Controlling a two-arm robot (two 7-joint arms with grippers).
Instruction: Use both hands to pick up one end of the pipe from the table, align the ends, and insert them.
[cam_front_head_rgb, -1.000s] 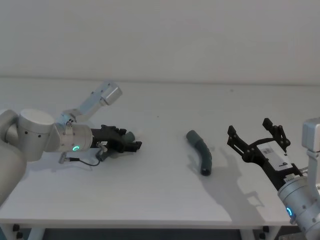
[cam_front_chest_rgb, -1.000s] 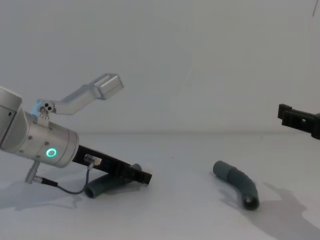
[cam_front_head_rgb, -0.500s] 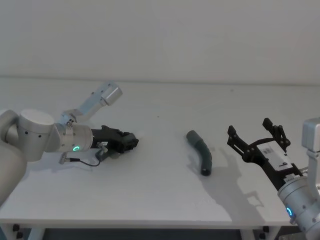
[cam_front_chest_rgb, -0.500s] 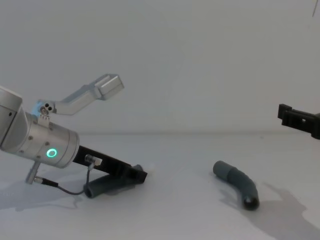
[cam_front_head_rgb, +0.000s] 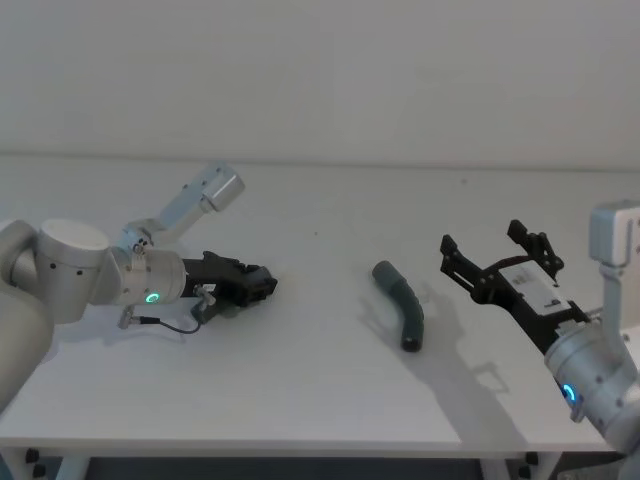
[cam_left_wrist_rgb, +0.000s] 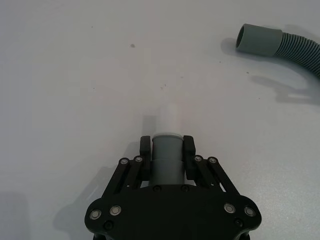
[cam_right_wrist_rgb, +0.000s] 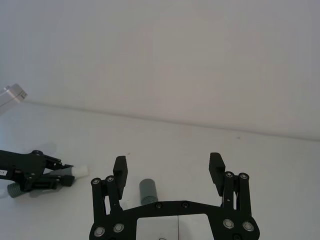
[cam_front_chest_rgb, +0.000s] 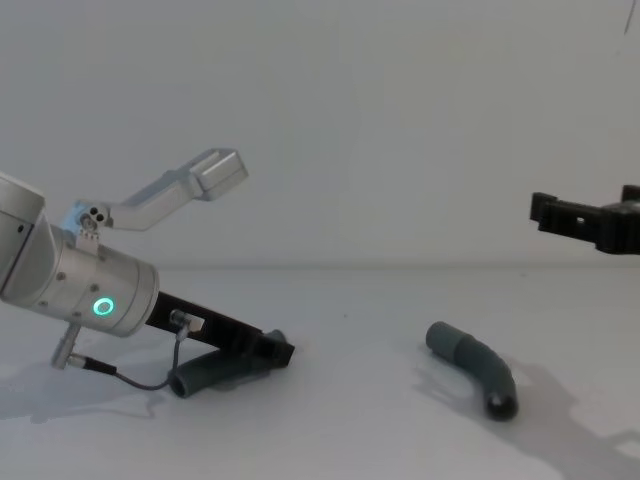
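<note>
- The two fingers (cam_left_wrist_rgb: 145, 150) of the left gripper (cam_left_wrist_rgb: 167, 147) are shut tight on the smooth grey cuff (cam_left_wrist_rgb: 167, 162) of the held pipe piece (cam_front_chest_rgb: 205, 372). One finger presses on each side of the cuff.
- A small white tip (cam_left_wrist_rgb: 168, 116) pokes out just past these fingertips.
- The ribbed part of the held pipe piece runs back under the left gripper. Its open end is down at the table (cam_front_head_rgb: 320, 400), below the silver wrist.
- The left gripper sits low and tilts down toward the table. A green ring light (cam_front_chest_rgb: 102, 306) glows on its wrist.
- The fingers (cam_right_wrist_rgb: 120, 167) of the right gripper (cam_right_wrist_rgb: 168, 163) are spread wide apart and hold nothing.
- The right gripper hangs in the air above the table.
- The other pipe piece (cam_front_head_rgb: 402, 310) lies flat on the table between the two grippers. It is nearer to the right gripper's fingers and touches neither gripper.
- In the right wrist view, the grey end (cam_right_wrist_rgb: 148, 191) of this piece shows through the gap between the open fingers. It is farther off than they are.
- This piece is bent like a banana. Its smooth grey end is the one closer to the left gripper's fingers.
- The white tip and that grey end are well apart, with bare table between them.
</note>
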